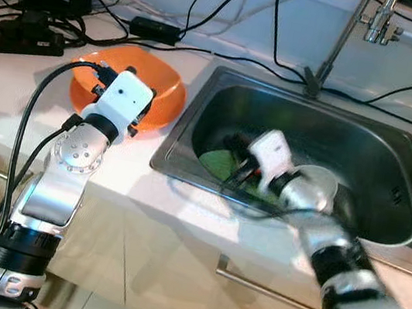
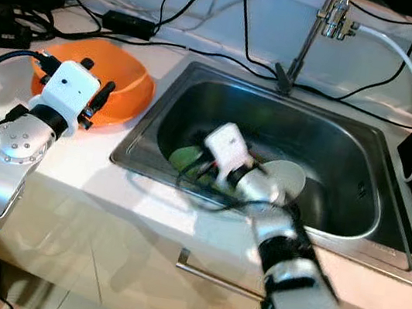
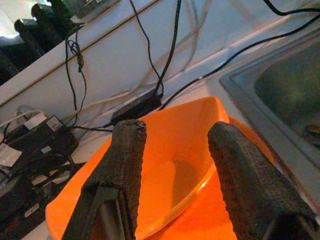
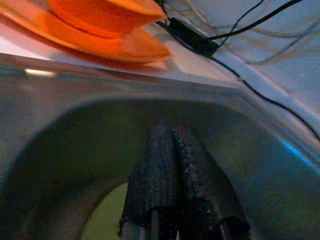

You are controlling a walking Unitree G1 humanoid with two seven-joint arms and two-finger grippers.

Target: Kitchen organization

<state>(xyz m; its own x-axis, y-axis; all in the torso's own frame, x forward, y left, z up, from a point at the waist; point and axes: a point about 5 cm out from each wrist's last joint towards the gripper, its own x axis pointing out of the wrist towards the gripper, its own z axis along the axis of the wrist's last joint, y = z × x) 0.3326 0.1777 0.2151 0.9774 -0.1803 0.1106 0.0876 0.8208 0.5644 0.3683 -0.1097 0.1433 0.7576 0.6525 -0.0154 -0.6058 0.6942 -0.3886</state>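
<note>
We hold left gripper (image 3: pixel 172 175) spread above orange bowl (image 3: pixel 175 155) on counter; our right gripper (image 4: pixel 175 165), fingers pressed together, inside sink (image 1: pixel 392 164) near green plate (image 1: pixel 221 161).

An orange bowl (image 1: pixel 131 84) sits upper left on the white desk (image 1: pixel 10 104); a green plate (image 1: pixel 220 162) lies in the steel-grey sink (image 1: pixel 392 164).

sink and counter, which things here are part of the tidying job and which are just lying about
Part of the job:
- orange bowl on an orange plate
- green plate in the sink
- left gripper, right gripper

Lying about:
- cables
- power adapter
- tap
</note>
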